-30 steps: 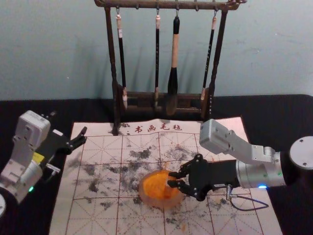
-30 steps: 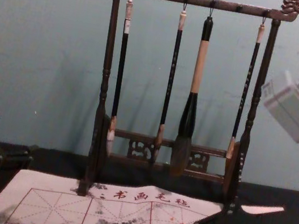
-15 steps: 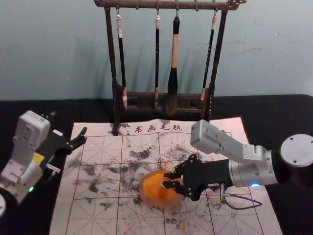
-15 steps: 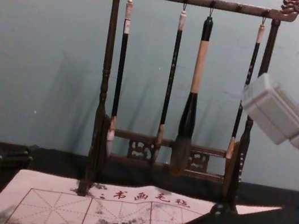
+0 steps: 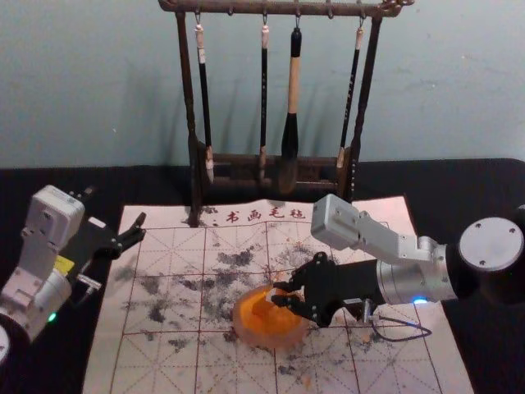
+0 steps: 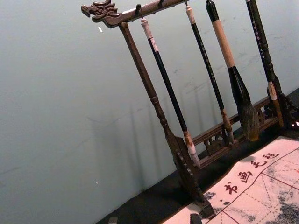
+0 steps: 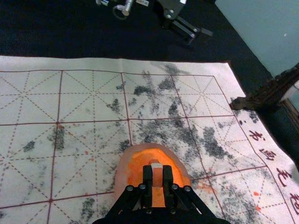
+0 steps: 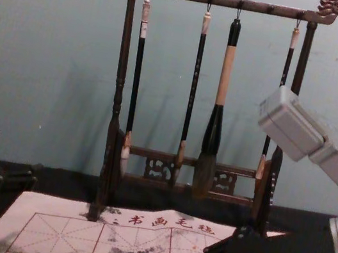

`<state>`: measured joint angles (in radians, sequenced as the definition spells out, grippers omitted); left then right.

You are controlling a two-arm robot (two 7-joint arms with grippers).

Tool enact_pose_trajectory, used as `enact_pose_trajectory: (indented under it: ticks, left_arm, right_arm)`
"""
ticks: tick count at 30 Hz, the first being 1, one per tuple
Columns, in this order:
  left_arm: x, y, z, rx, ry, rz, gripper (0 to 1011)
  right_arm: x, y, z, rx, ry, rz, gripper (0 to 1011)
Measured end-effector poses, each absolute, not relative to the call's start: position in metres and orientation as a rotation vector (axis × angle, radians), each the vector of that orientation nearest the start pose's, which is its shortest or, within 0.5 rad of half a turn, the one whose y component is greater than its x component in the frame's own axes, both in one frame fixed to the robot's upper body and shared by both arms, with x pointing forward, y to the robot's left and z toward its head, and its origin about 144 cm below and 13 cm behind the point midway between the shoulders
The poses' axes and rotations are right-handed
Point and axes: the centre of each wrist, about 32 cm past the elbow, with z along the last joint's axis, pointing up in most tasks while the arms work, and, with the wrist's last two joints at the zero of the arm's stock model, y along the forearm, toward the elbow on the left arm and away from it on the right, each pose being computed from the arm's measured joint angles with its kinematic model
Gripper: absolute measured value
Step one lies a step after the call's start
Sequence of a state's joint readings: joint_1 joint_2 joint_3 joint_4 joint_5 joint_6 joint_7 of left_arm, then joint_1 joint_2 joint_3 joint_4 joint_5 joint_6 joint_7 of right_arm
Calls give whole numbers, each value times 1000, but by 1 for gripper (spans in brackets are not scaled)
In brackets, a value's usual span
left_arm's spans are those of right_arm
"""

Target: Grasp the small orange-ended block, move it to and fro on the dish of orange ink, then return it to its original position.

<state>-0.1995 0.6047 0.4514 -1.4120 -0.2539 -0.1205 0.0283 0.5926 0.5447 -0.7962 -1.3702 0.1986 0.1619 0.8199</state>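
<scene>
Small block (image 7: 157, 177) lies between the fingertips of the right gripper (image 5: 276, 295), clamped from both sides, at the ink dish (image 5: 243, 330). Left gripper (image 5: 116, 211), fingers apart, is at far left.

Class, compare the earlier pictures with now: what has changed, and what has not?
The right claw has shifted toward the robot's left over the dish, carrying the block with it. Nothing was newly gripped or released. The dish, left claw and hanging brushes stayed put.
</scene>
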Motion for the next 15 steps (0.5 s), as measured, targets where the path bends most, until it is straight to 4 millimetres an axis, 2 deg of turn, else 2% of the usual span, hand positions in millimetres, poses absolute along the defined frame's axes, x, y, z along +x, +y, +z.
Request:
enact_pose_trajectory:
  ticks: [15]
  left_arm:
    - [489,310,1140,304,-285,1248,1002]
  right_arm:
    - [558,-227,1221,-623,-185,-279,107]
